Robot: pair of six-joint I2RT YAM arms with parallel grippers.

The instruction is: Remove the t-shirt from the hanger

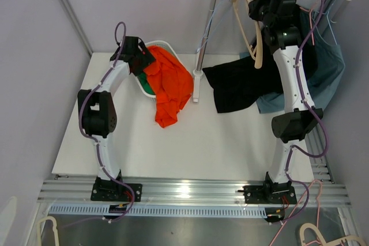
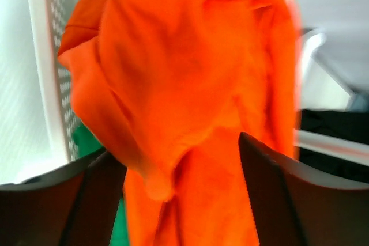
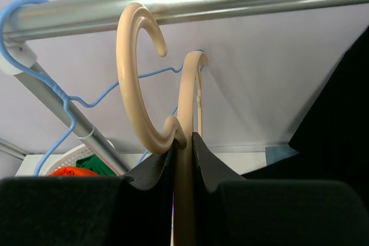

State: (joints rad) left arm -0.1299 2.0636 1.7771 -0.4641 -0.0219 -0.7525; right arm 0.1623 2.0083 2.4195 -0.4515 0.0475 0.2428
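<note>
Now | right gripper [image 3: 184, 154] pinching 1 cream hanger [image 3: 128, 79] | left gripper [image 2: 176, 155] opening over 1 orange t-shirt [image 2: 190, 67]

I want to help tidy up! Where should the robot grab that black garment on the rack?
The black garment hangs from the rack with its lower end on the table, so pinch it from above. Its left edge near the rack pole is probably best; the right arm covers its right side in this view.
</note>
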